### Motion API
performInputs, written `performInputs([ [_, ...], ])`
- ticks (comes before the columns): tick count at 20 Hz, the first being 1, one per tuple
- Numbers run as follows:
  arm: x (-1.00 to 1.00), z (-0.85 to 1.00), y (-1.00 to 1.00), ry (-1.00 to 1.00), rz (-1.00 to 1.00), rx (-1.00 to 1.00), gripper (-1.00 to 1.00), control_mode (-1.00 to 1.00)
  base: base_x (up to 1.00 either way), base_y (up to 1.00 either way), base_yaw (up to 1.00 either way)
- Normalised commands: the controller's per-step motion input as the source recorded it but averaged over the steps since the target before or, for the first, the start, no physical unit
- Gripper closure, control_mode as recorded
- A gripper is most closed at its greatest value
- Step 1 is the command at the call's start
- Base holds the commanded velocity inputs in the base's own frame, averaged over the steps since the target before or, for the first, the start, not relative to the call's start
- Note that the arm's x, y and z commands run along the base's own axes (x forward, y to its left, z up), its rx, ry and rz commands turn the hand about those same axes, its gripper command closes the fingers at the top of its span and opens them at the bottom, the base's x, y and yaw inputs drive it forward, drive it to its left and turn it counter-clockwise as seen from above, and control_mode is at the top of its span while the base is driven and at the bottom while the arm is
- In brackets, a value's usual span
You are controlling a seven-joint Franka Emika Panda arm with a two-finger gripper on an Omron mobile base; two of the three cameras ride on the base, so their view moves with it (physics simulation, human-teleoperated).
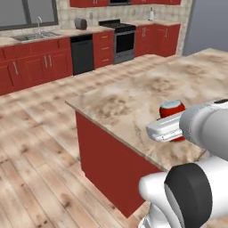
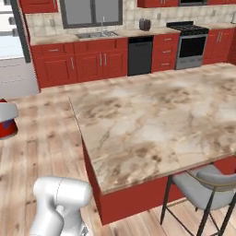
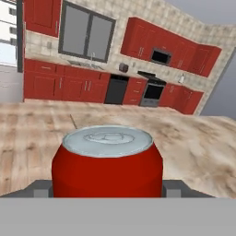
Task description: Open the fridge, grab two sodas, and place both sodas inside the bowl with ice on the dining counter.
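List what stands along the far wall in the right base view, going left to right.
Fridge → sink under the window → toaster → black dishwasher → stove.

We see a glossy red soda can (image 3: pixel 107 166) with a brushed-metal top, above the marbled stone countertop (image 2: pixel 152 120) and wood-plank floor (image 1: pixel 31 147).

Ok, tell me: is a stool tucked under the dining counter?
Yes. In the right base view a grey stool stands at the near edge of the dining counter, its seat partly under the slab.
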Motion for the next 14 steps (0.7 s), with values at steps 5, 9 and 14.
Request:
performInputs([
  [5, 0.0, 0.0, 0.0, 0.0, 0.0, 0.0, 1.0, 1.0, -0.01, -1.0, -0.06],
  [9, 0.0, 0.0, 0.0, 0.0, 0.0, 0.0, 1.0, 1.0, -0.16, -1.0, -0.05],
  [14, 0.0, 0.0, 0.0, 0.0, 0.0, 0.0, 1.0, 1.0, -0.27, -1.0, -0.05],
])
